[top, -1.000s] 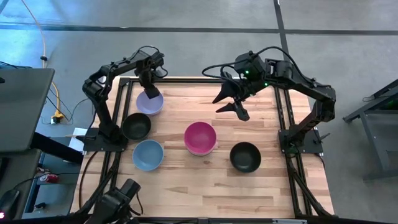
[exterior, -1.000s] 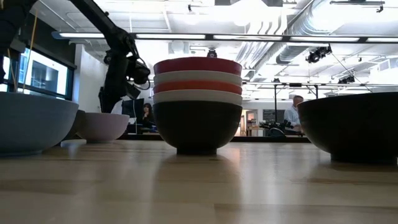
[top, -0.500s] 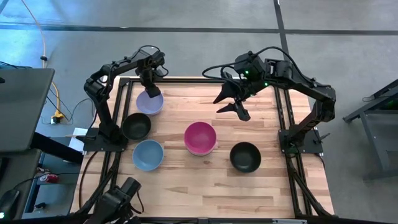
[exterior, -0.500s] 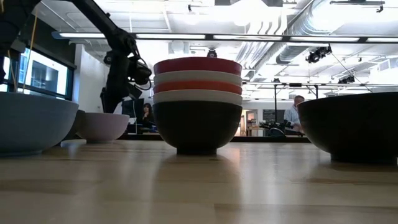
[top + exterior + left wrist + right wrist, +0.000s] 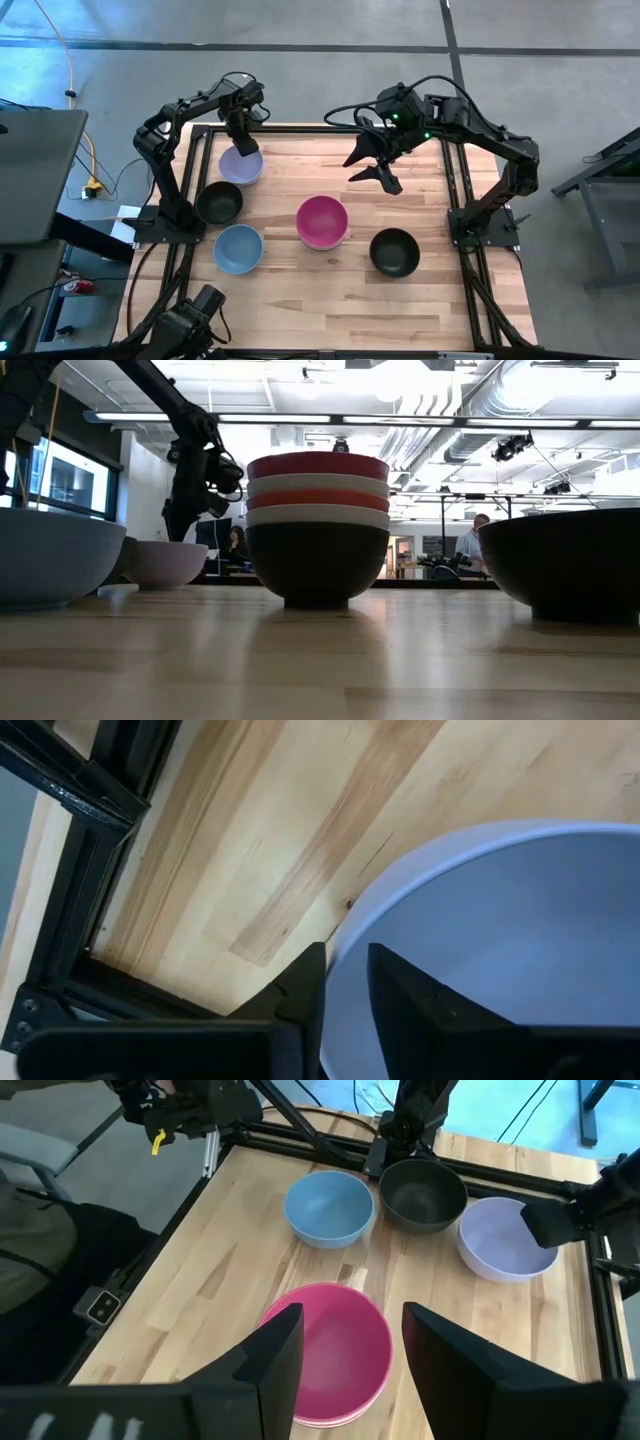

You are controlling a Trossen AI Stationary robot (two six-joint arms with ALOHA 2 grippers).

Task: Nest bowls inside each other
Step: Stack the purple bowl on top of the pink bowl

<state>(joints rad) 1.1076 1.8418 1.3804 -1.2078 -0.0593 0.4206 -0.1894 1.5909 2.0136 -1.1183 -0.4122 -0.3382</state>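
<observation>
Spanning the frame, pale wood table (image 5: 330, 290); bright ceiling lights (image 5: 300, 418) beyond.

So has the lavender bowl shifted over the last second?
No. The lavender bowl sits at the same spot by the table frame's left rail.

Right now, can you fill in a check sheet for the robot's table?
Surface: wooden table, bare between bowls.
Job's things: lavender bowl, black bowl, blue bowl, second black bowl, all single; stack with magenta bowl on top.
Clutter: nothing seen.
Grippers: left gripper straddling the lavender bowl's rim; right gripper jaws open, above the table's far edge.
Cables: yellow cable on floor.
Surroundings: people beyond the table.
</observation>
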